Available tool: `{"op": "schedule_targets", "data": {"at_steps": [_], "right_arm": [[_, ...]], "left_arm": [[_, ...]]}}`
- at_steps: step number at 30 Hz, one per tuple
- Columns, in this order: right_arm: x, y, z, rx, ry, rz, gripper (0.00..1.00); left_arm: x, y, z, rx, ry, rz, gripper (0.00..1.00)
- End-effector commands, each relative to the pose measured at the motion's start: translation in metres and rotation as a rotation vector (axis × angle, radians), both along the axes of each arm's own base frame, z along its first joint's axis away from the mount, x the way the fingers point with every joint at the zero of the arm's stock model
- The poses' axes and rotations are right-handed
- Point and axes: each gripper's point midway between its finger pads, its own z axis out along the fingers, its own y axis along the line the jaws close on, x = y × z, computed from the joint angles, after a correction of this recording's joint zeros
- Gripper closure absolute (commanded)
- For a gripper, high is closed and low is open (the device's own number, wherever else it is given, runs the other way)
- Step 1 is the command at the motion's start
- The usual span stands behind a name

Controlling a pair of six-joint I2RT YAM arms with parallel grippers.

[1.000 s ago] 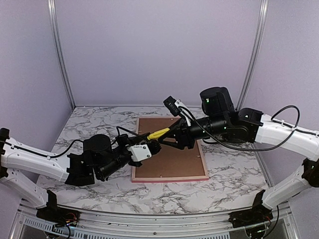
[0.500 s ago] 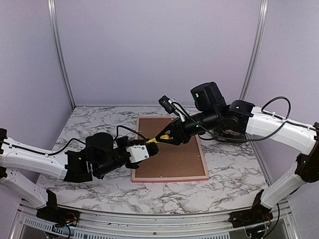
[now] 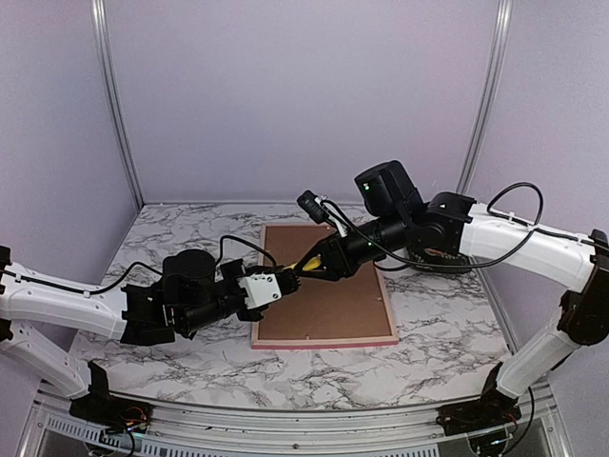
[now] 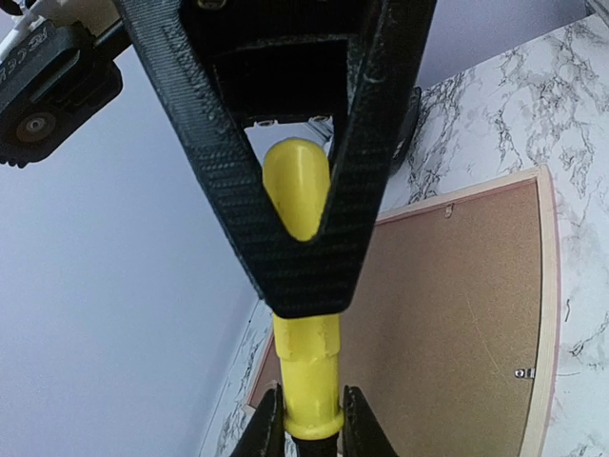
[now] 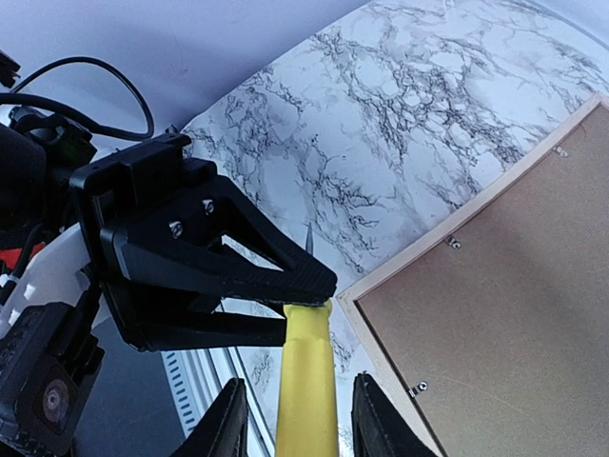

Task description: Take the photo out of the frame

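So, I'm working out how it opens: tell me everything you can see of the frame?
The frame is a large, thin rectangle with a narrow pink border. It lies flat and face down on the marble table, so its front is hidden. A brown, fibreboard-like backing fills it, held in by small metal tabs spaced along the inner edges. A yellow tool hangs above its left half. Only the table visibly touches it.
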Motion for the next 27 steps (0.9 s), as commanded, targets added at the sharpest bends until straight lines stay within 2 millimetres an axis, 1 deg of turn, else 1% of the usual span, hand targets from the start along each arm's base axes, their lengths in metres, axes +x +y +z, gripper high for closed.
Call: {"op": "schedule_targets", "data": {"at_steps": [1, 3, 6, 10, 12, 14, 15, 16, 17, 18, 27], "right_arm": [[0.006, 0.007, 0.012, 0.030, -0.004, 0.002, 0.64], [0.007, 0.008, 0.012, 0.031, -0.004, 0.003, 0.65], [0.007, 0.009, 0.012, 0.033, -0.002, 0.004, 0.71], [0.009, 0.009, 0.009, 0.030, 0.002, -0.002, 0.74], [0.010, 0.010, 0.008, 0.032, 0.007, -0.001, 0.80], [0.010, 0.010, 0.008, 0.034, 0.007, -0.003, 0.82], [0.011, 0.010, 0.008, 0.035, 0.009, -0.005, 0.82], [0.010, 0.011, 0.009, 0.038, 0.011, -0.002, 0.79], [0.011, 0.011, 0.009, 0.038, 0.011, -0.004, 0.72], [0.011, 0.011, 0.010, 0.040, 0.015, -0.004, 0.68], [0.018, 0.005, 0.014, 0.069, 0.029, -0.035, 0.69]], "left_arm": [[0.003, -0.002, 0.023, -0.050, -0.009, -0.002, 0.98], [0.003, -0.002, 0.023, -0.050, -0.010, 0.002, 0.99], [0.004, -0.002, 0.023, -0.048, -0.010, 0.004, 0.98], [0.004, -0.002, 0.020, -0.038, -0.009, 0.002, 0.98], [0.003, -0.003, 0.021, -0.038, -0.009, -0.001, 0.97], [0.003, -0.003, 0.018, -0.033, -0.008, -0.002, 0.97], [0.003, -0.003, 0.018, -0.029, -0.010, -0.003, 0.96], [0.003, -0.002, 0.018, -0.028, -0.011, -0.001, 0.97], [0.004, -0.002, 0.017, -0.028, -0.011, 0.000, 0.97], [0.004, -0.002, 0.017, -0.025, -0.013, 0.000, 0.97], [0.004, -0.002, 0.015, -0.018, -0.014, 0.003, 0.97]]}}
